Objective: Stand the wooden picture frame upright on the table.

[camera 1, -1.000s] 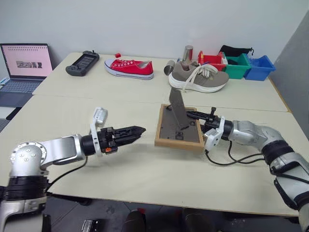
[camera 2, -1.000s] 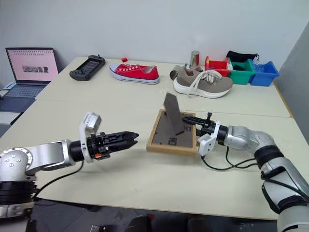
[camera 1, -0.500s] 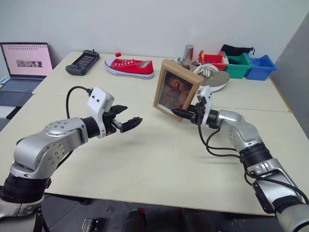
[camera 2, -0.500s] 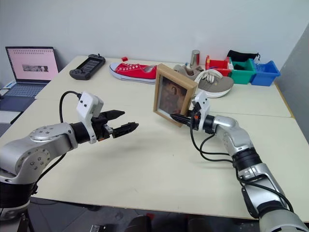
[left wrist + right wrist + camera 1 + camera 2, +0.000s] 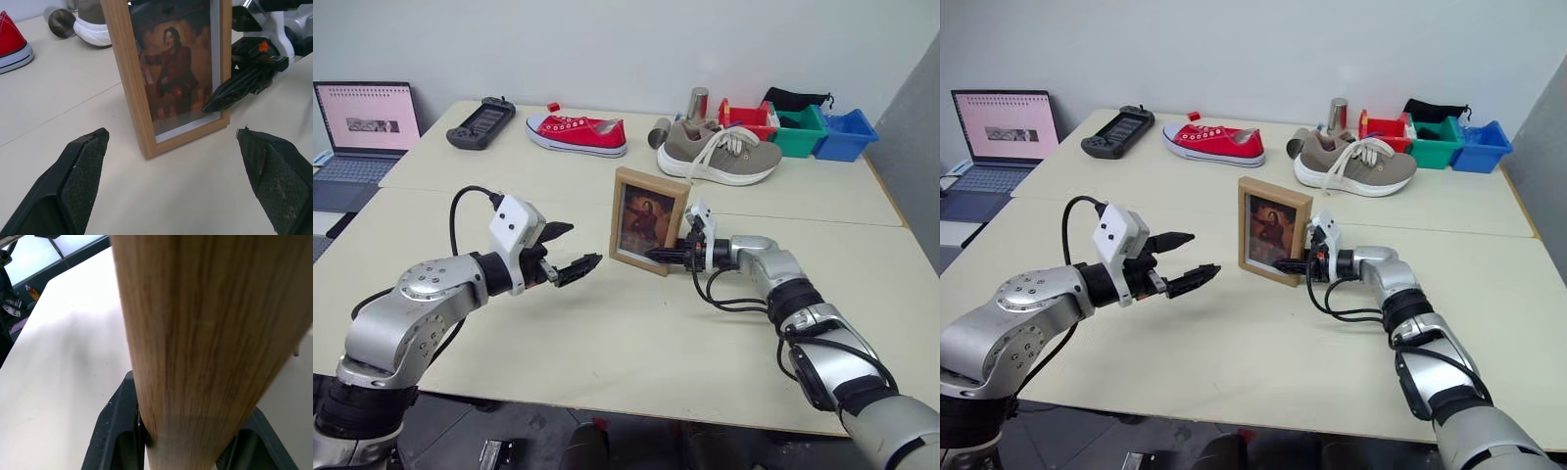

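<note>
Standing frame [image 5: 648, 219] upright mid-worktop [image 5: 607, 343] w/ right fingers [image 5: 658, 256] pinching its lower right edge, left fingers [image 5: 590, 262] spread wide nearby & apart, risking tip-over on release if prop leg (hidden behind) isn't bearing.

Light, grained wooden picture frame [image 5: 647, 220] with a seemingly glossy face; smooth matt cream table [image 5: 636, 333]; textured black fingers [image 5: 80, 176].

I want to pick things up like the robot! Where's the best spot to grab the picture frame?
Grab the wooden picture frame by its thin side rail, coming in level from the side, probably low down. It stands upright, so its edges are free. The right gripper pinches it there, one finger in front, one behind.
</note>
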You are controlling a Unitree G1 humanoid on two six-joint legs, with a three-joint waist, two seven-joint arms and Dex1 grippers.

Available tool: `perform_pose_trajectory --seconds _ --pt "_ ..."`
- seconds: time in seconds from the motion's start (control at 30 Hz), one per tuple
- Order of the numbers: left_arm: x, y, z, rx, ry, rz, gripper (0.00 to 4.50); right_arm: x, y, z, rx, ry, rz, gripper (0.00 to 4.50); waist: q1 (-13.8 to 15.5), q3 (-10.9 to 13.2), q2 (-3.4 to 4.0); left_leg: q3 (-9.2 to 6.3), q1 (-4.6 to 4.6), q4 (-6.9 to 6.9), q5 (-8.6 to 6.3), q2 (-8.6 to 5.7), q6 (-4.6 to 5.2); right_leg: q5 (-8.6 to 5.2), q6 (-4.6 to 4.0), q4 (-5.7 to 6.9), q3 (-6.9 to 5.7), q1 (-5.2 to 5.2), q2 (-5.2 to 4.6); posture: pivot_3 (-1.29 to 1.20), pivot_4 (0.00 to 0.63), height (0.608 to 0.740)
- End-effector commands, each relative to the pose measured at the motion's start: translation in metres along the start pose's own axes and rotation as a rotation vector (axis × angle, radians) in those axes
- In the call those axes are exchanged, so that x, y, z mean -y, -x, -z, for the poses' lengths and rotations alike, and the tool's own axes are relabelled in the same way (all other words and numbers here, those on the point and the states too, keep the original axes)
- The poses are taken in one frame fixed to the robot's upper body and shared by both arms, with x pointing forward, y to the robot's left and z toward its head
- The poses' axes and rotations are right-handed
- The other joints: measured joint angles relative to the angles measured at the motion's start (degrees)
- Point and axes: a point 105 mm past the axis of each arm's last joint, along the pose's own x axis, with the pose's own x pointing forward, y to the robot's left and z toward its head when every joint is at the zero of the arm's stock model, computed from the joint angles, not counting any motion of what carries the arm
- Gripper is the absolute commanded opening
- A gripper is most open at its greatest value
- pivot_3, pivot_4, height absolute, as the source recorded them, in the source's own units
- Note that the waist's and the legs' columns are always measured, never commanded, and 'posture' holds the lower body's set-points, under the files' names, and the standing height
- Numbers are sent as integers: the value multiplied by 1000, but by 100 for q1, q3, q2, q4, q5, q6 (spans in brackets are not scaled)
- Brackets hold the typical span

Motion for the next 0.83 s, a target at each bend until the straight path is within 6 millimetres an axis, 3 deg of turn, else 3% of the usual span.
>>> perform_pose_trajectory --seconds 0.03,0.1,0.2,0.33,0.5,0.6,0.73,0.83 --pt "-1 4 -11 32 -36 -9 4500 -3 0 -5 30 24 -15 2354 0 0 0 0 0 1 0 0 0 0 0 0 0 0 0 0 150 740" --pt "-3 3 -10 27 -41 -8 4500 -3 3 -2 24 30 -13 2621 6 0 0 0 -1 2 0 0 0 0 0 1 0 0 0 0 150 740" --pt "-4 0 -9 28 -37 -3 4500 -2 9 1 18 32 4 3405 11 0 0 -1 -1 1 0 -1 0 0 0 1 0 1 0 0 150 740" --pt "-10 -5 -11 40 -4 -5 4500 0 34 10 -10 49 53 4417 17 0 0 -1 -2 3 0 -2 0 0 0 1 -1 1 0 0 150 740" --pt "-25 -6 -3 29 53 -57 4500 -3 81 18 -84 170 162 4480 38 0 0 -3 -5 4 -1 -6 0 0 0 -1 -1 2 -2 0 150 740" --pt "-32 -12 6 26 69 -89 4500 -18 114 -9 -14 232 329 4480 59 0 1 -7 -10 3 0 -6 0 0 1 0 -2 0 -2 0 150 740" --pt "-39 -18 11 33 106 -119 4500 -48 119 -17 5 213 476 4480 -7 -1 -1 -8 -8 4 0 2 0 -1 1 1 0 -1 6 0 150 740" --pt "-39 -21 12 41 102 -123 4500 -58 114 -13 33 136 557 4480 -15 -5 -6 -15 -2 5 0 6 1 -1 1 6 -1 1 13 0 150 740"
